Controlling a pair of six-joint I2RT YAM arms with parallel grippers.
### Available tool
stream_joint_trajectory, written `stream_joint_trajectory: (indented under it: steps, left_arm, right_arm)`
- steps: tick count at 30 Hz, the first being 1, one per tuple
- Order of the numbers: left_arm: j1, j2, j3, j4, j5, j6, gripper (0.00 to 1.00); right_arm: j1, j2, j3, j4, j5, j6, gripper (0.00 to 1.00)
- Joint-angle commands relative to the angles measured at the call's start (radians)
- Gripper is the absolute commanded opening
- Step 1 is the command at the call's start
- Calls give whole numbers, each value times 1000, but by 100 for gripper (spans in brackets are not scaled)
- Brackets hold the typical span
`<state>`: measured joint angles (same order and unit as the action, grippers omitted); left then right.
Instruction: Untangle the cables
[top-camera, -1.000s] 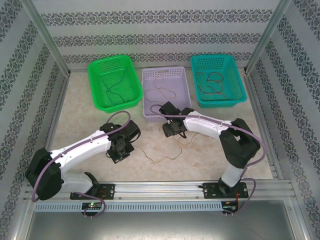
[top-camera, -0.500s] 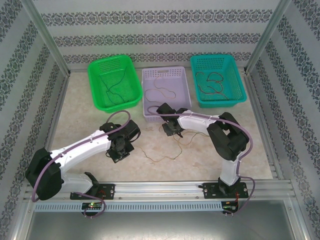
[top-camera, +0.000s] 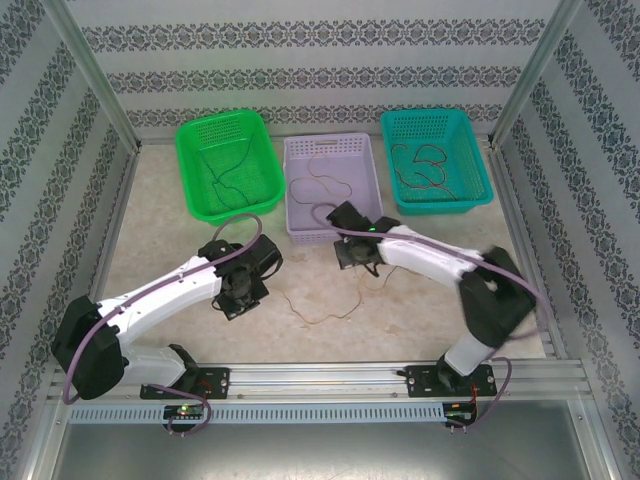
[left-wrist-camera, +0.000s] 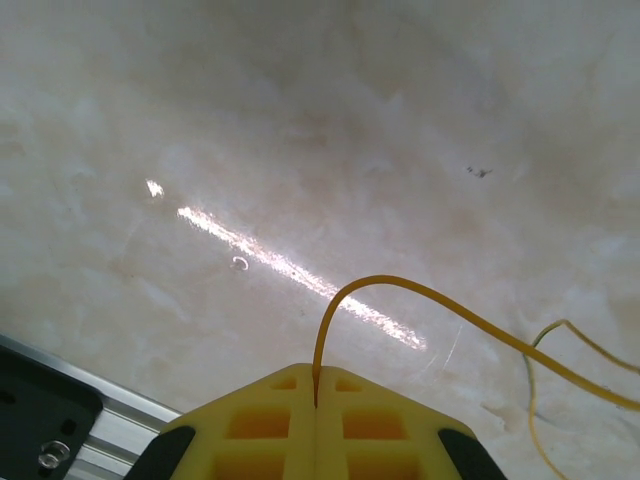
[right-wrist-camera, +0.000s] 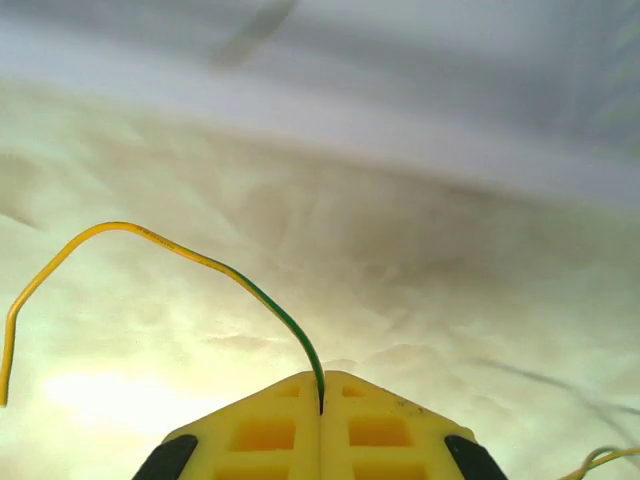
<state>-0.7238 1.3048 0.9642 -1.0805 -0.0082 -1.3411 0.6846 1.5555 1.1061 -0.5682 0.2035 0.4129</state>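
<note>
left gripper (left-wrist-camera: 315, 392) is pinched tight on a yellow cable (left-wrist-camera: 430, 292); right gripper (right-wrist-camera: 321, 395) is pinched tight on a yellow-green cable (right-wrist-camera: 190, 255), both arching over the table (left-wrist-camera: 300, 120).

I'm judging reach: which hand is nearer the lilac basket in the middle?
Right. The right hand sits just in front of the near wall of the lilac basket; the left hand is farther off, toward its front-left.
</note>
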Motion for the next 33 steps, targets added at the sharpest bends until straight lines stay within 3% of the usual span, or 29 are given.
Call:
stream_joint_trajectory:
  steps: [1,7,12,22,29,33]
  left_arm:
    - [27,26,71,-67,-86,79,0]
    - [110,112,146,-118,-185,208,0]
    - [234,81,48,-90,-182,253,0]
    - [477,-76,-103,-101,-207,342,0]
    - [604,-123,-145,-106,-207,397,0]
    - [742,-151,-163,-85,-185,432,0]
  right_arm:
    - [-89,-196,96,-73,60,11,0]
    - [-403,-231,417,-76,-30,-29,0]
    - [-560,-123,736,-45,-64,-30,0]
    - [-738,103,1119,-26,-103,90,0]
    - [-802,166,1190,-16,-112,147,0]
    - [-838,199,1224,-25,-120,175,0]
